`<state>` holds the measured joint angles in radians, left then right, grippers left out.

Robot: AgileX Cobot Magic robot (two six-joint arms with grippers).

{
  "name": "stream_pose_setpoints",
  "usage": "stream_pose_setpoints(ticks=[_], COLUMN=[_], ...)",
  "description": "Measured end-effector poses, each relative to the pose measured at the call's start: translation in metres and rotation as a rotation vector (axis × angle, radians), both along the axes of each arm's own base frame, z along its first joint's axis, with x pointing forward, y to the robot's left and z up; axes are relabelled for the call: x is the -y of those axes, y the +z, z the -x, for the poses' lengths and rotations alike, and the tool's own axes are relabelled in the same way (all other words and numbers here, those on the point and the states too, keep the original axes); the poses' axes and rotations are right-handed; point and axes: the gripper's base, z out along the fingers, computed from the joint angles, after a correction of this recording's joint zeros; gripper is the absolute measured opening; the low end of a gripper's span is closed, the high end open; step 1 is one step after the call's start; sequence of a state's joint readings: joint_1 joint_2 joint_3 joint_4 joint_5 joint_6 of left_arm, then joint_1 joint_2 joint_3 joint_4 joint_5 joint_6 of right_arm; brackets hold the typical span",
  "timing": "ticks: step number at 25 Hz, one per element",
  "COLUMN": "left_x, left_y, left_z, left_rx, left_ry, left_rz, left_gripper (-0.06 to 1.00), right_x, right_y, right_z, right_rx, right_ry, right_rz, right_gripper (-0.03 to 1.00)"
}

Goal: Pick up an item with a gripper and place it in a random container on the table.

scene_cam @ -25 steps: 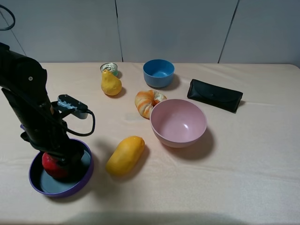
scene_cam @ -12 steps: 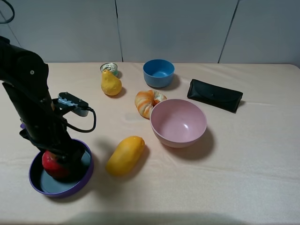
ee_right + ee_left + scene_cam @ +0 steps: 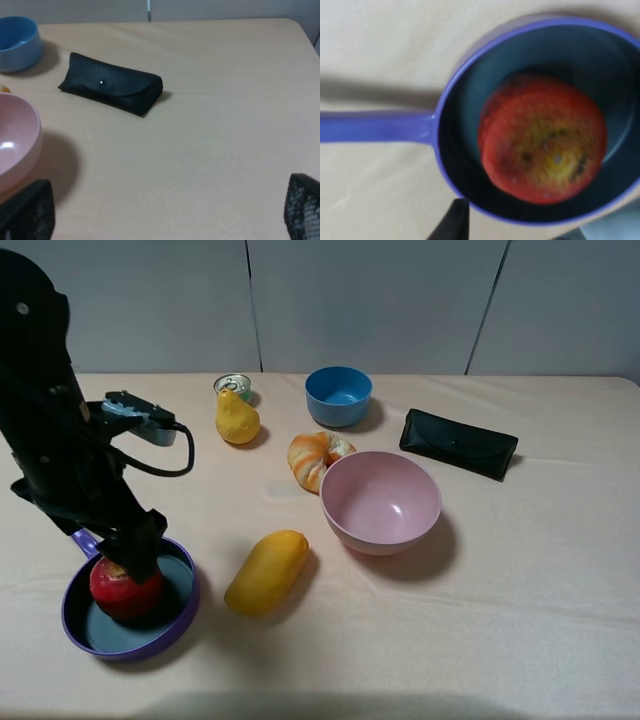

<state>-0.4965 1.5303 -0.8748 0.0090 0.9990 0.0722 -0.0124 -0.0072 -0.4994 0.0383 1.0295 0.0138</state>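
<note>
The red apple (image 3: 124, 589) lies inside the purple-rimmed frying pan (image 3: 133, 651) at the front left of the beige table (image 3: 520, 590). My left gripper (image 3: 137, 549) hangs just above the apple, open and empty, on the tall black arm. In the left wrist view the apple (image 3: 544, 140) sits in the pan (image 3: 470, 62) with its yellowish top up, and one black fingertip (image 3: 454, 225) shows beside the rim, clear of the fruit. My right gripper (image 3: 165, 220) is open and empty over bare cloth; it is out of the high view.
A yellow-orange mango (image 3: 267, 571) lies right of the pan. A pink bowl (image 3: 381, 502), a striped bread roll (image 3: 313, 457), a blue bowl (image 3: 339, 395), a yellow pear (image 3: 236, 418), a tin can (image 3: 233, 384) and a black case (image 3: 459, 443) stand further back.
My left arm has risen from the pan. Its gripper has left the apple, which stays in the pan.
</note>
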Motion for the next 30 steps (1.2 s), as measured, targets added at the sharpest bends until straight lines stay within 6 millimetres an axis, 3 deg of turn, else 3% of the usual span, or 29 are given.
stream_pose_setpoints(ticks=[11, 18, 25, 30], left_x=[-0.024, -0.043, -0.068, -0.085], left_y=[0.070, 0.104, 0.113, 0.104], left_z=[0.044, 0.079, 0.130, 0.162], left_rx=[0.158, 0.304, 0.455, 0.542], left_ry=[0.040, 0.056, 0.061, 0.065], left_rz=[0.080, 0.168, 0.281, 0.346], left_gripper=[0.99, 0.99, 0.99, 0.99], right_x=[0.000, 0.000, 0.000, 0.000], right_y=[0.000, 0.000, 0.000, 0.000], right_z=[0.000, 0.000, 0.000, 0.000], right_rx=[0.000, 0.000, 0.000, 0.000], right_ry=[0.000, 0.000, 0.000, 0.000], right_rz=[0.000, 0.000, 0.000, 0.000], right_gripper=[0.69, 0.69, 0.69, 0.69])
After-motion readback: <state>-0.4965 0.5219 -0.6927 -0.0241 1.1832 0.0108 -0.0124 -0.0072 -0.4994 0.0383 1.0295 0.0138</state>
